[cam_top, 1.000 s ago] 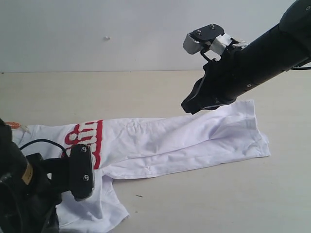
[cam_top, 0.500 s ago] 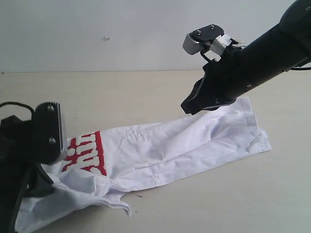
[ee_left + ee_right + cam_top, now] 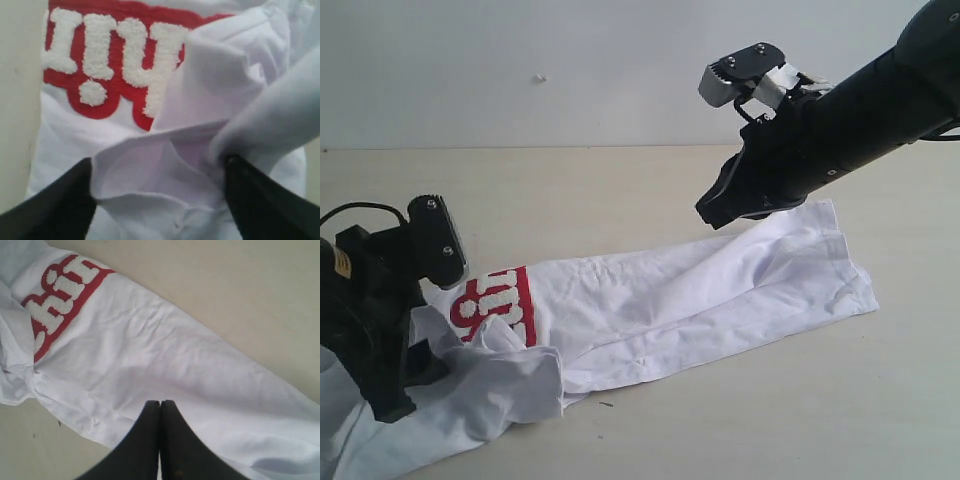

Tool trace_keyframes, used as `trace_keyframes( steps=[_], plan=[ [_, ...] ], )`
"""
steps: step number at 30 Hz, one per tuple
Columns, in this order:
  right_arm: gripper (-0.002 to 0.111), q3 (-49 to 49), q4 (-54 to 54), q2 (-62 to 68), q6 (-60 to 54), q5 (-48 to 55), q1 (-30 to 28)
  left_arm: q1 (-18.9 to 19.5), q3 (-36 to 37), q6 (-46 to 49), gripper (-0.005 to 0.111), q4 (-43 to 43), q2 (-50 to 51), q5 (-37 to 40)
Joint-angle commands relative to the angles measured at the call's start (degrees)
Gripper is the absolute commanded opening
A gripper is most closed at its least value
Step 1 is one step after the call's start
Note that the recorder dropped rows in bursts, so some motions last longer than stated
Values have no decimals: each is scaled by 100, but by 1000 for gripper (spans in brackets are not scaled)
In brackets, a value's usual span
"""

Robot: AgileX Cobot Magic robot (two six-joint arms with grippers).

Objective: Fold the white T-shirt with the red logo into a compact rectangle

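The white T-shirt (image 3: 700, 290) lies as a long folded band across the table, its left end bunched up. The red logo (image 3: 500, 305) shows near that end, partly covered by a loose fold, and sits in the upper left of the left wrist view (image 3: 110, 55). My left gripper (image 3: 159, 165) is open over the bunched cloth, its black fingers (image 3: 60, 200) wide apart with slack white fabric between them. My right gripper (image 3: 160, 403) is shut on nothing and hovers above the shirt's right half (image 3: 715, 212).
The beige table (image 3: 620, 190) runs back to a pale wall. Bare tabletop lies behind the shirt and at the front right. My left arm (image 3: 380, 300) stands over the shirt's left end.
My left gripper lifted the shirt's near-left part, carried it over toward the logo, then opened. The cloth now lies bunched beside the logo. The right arm barely moved.
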Motion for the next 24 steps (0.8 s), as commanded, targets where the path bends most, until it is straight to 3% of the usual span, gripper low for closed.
trace_keyframes(
  steps=[1,7,15,24],
  plan=[
    [0,-38,-13,-11,-12,-81,5,19,-96,-272,73,46,-2,-371],
    [0,-38,-13,-11,-22,-82,5,101,-99,-270,67,85,-196,-1204],
    [0,-38,-35,-11,-21,-121,5,770,-99,-284,67,-304,-199,-1266],
    [0,-38,-48,-11,-21,-109,5,549,-99,29,73,-521,-226,-968]
  ],
)
